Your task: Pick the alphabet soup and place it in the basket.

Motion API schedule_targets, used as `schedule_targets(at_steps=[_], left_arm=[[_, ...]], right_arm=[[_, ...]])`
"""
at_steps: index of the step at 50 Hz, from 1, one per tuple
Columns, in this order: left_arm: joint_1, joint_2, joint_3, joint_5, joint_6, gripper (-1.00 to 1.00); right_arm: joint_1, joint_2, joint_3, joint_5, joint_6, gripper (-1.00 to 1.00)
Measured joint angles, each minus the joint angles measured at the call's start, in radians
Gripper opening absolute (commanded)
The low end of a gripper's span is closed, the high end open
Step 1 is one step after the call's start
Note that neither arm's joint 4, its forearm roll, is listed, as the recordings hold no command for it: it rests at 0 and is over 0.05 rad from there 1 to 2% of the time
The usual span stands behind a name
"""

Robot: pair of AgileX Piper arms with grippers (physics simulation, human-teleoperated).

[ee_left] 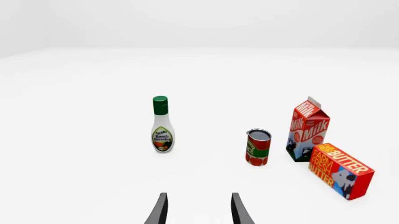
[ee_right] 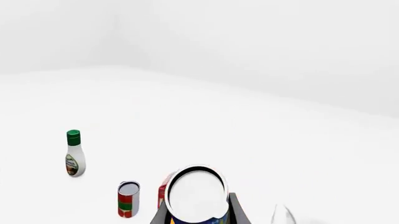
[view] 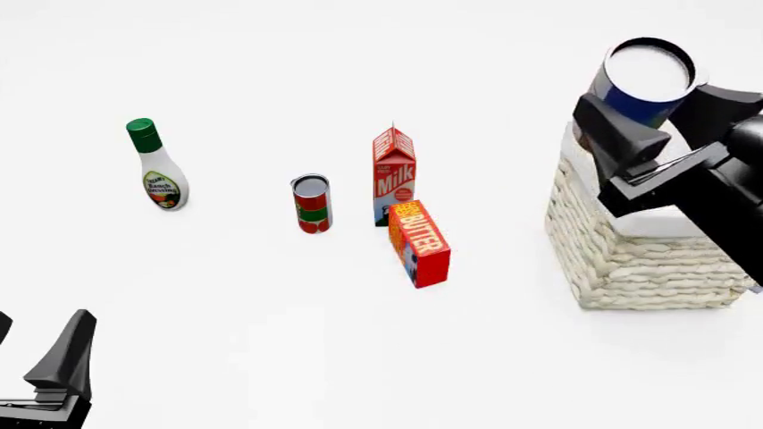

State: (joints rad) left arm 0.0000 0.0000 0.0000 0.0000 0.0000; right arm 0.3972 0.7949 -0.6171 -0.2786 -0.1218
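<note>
The right end effector (view: 638,112) is clamped on the alphabet soup (view: 645,76), carried high above the basket (view: 620,259) near the tabletop's right edge, likely clearing its rim. The left end effector (ee_left: 198,210) waits, spread, holding nothing.

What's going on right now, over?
Right gripper shut on alphabet soup, raised above basket. Left gripper open, idle. Nothing in the way.

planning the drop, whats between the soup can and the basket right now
Nothing: in the front view the right gripper holds the alphabet soup in the air over the basket, only open air between them.
</note>
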Motion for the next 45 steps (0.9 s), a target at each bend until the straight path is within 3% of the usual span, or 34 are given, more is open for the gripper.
schedule_targets(at_steps=[21, 45], left_arm=[[0.000, 0.000, 0.000, 0.000, 0.000, 1.00], [0.000, 0.000, 0.000, 0.000, 0.000, 1.00]], right_arm=[[-0.145, -0.035, -0.093, 0.128, 0.016, -1.00], [-0.336, -0.082, -0.098, 0.218, 0.022, -1.00]])
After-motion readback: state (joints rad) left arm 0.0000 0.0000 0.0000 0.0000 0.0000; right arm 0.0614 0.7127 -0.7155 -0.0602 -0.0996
